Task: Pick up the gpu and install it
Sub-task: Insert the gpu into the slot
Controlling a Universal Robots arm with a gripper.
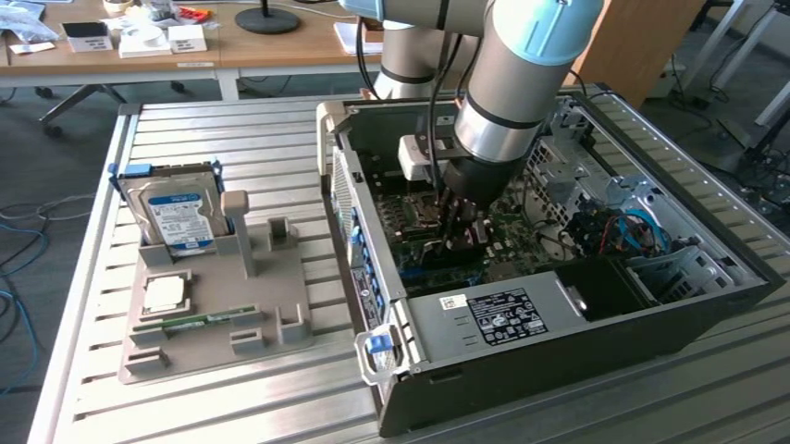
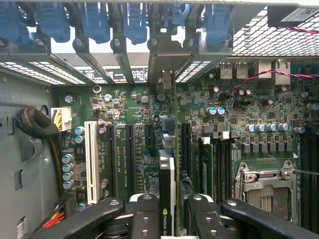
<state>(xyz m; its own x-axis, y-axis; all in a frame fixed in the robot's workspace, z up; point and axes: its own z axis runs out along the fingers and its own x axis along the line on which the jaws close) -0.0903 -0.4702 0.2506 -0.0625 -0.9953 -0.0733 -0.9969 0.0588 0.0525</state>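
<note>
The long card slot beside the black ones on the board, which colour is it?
White. The slot shows best in the wrist view, beside the black slots.

The gpu [image 2: 167, 184] is seen edge-on, its faces hidden and its near end cut off.

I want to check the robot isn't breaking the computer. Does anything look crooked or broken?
Nothing stands out. The gripper holds the gpu on edge, in line with the motherboard's slots inside the open computer case. On the holder tray outside, the hard drive and the memory stick sit tidily.
</note>
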